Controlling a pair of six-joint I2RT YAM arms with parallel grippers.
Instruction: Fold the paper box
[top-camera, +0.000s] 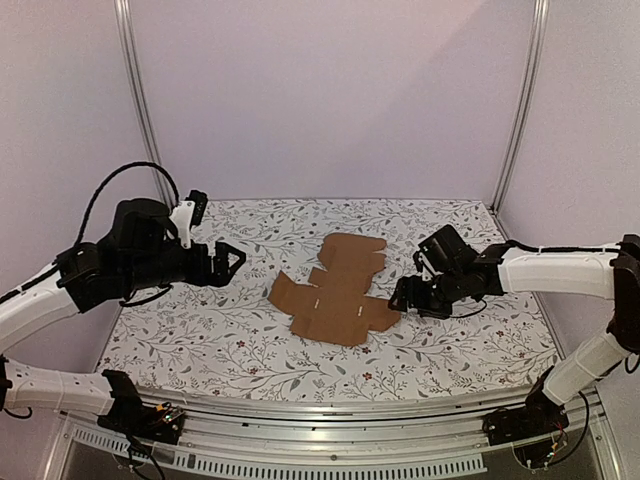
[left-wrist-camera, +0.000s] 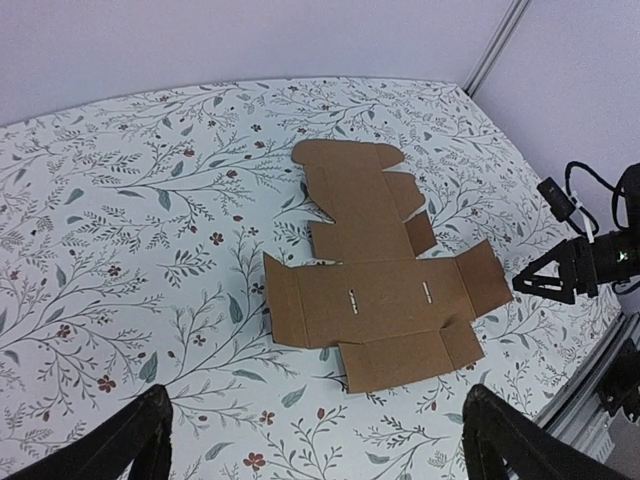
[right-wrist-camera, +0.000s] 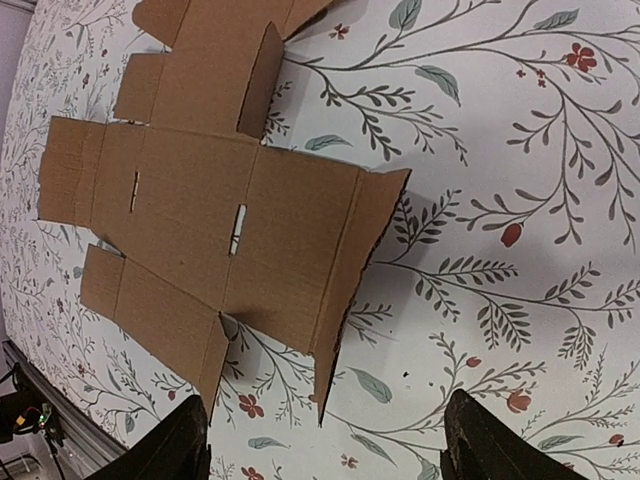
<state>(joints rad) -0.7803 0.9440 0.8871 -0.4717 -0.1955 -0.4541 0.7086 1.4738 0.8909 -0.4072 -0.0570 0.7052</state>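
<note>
Floral-print tablecloth (top-camera: 200, 330) bears flat, notched brown cardboard paper box (top-camera: 335, 290); left claw (top-camera: 238, 262) gapes, right claw (top-camera: 402, 297) seemingly too.

Bench (top-camera: 200, 340): lies beneath the left tool (top-camera: 238, 258) and the right tool (top-camera: 400, 297). It is covered by a white cloth (left-wrist-camera: 120, 250) printed with grey-green leaf sprigs and small red flowers.
Wall panels (top-camera: 330, 90): plain pale lilac, beyond both tools.
Aluminium post (top-camera: 140, 100): far corner, beyond the left tool.
Second post (top-camera: 520, 100): far corner, beyond the right tool.
Aluminium rail (top-camera: 330, 408): along the near bench edge, nearer than both tools.
</note>
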